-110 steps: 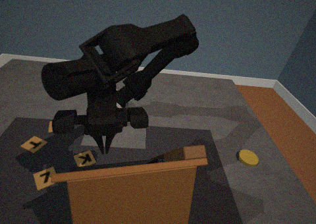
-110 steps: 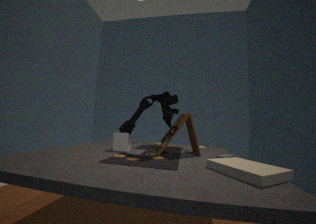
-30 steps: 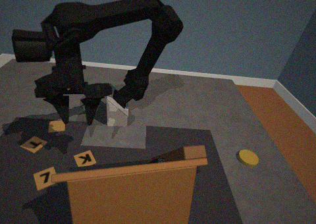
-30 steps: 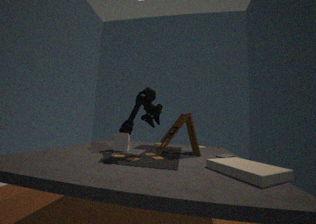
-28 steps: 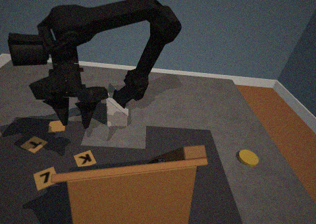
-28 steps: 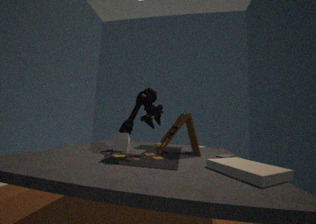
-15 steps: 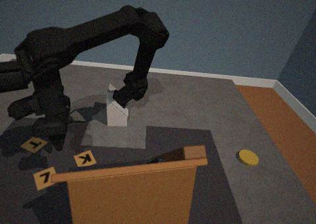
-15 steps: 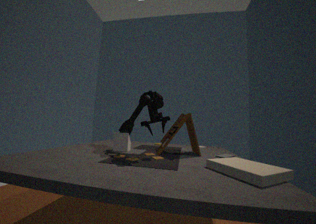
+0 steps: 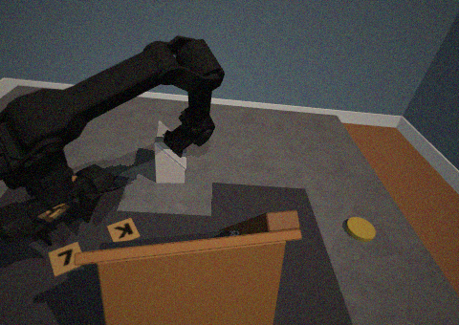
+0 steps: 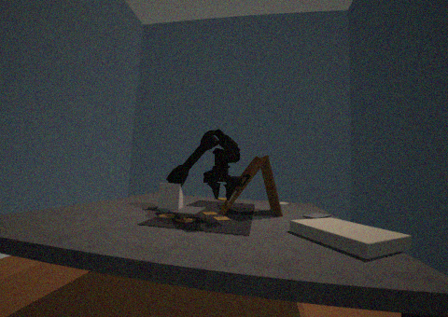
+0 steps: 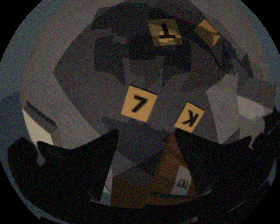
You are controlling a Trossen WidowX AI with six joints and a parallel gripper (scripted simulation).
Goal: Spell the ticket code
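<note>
Lying outside the board (image 9: 189, 282) (image 10: 272, 188) (image 11: 126, 192), tile K (image 9: 123, 229) (image 10: 209, 213) (image 11: 189, 117)

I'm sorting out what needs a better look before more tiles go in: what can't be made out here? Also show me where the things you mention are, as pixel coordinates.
- Ticket's (image 11: 182, 179) full code: too small and blurred, wrist view.
- Row on the letter rail (image 9: 229, 233) (image 10: 242, 183) (image 11: 170, 194): mostly behind the board (image 9: 189, 282) (image 10: 272, 188) (image 11: 126, 190), top view; too small and dark, exterior view.
- Far tile's (image 9: 74, 178) (image 11: 208, 34) letter: arm covers most, top view; blurred, wrist view.
</note>
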